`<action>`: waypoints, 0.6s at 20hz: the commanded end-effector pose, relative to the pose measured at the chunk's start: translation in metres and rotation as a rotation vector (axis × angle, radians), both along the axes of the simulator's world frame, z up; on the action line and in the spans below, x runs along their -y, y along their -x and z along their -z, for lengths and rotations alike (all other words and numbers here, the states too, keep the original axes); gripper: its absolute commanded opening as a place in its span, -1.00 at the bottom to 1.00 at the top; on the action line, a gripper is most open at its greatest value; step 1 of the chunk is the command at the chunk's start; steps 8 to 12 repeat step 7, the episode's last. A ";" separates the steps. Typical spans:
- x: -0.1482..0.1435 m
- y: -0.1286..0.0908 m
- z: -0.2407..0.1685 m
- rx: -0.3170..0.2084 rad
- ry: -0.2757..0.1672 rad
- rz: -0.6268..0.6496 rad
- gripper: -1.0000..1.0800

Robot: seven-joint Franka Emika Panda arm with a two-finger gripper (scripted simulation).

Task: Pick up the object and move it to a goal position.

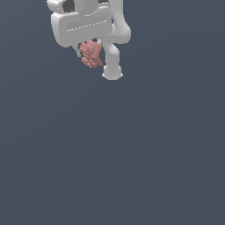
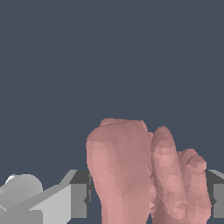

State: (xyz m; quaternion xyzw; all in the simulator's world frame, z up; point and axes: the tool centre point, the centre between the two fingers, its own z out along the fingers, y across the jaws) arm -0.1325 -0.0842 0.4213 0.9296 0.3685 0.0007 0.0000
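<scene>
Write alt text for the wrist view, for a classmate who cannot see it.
A lumpy salmon-pink object fills the lower middle of the wrist view, sitting between the two grey fingers of the gripper. Behind it is only a plain dark blue-grey background.

You're looking at a matte salmon-pink clump (image 1: 91, 54), its knobbly faces shading from pale pink to a duskier rose in the wrist view. The tool (image 1: 90, 55) above it is plain white with light grey shadowing and a thin dashed line across its body, and its fingers (image 2: 78, 199) show grey with darker inner faces. Everything sits against a flat, unpatterned slate blue-grey surface (image 1: 132, 154).
</scene>
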 end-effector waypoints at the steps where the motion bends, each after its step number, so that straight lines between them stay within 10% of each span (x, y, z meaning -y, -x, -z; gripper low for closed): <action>1: 0.001 0.002 -0.010 -0.001 0.000 0.000 -1.00; 12: 0.002 0.002 -0.018 -0.001 0.000 0.000 -1.00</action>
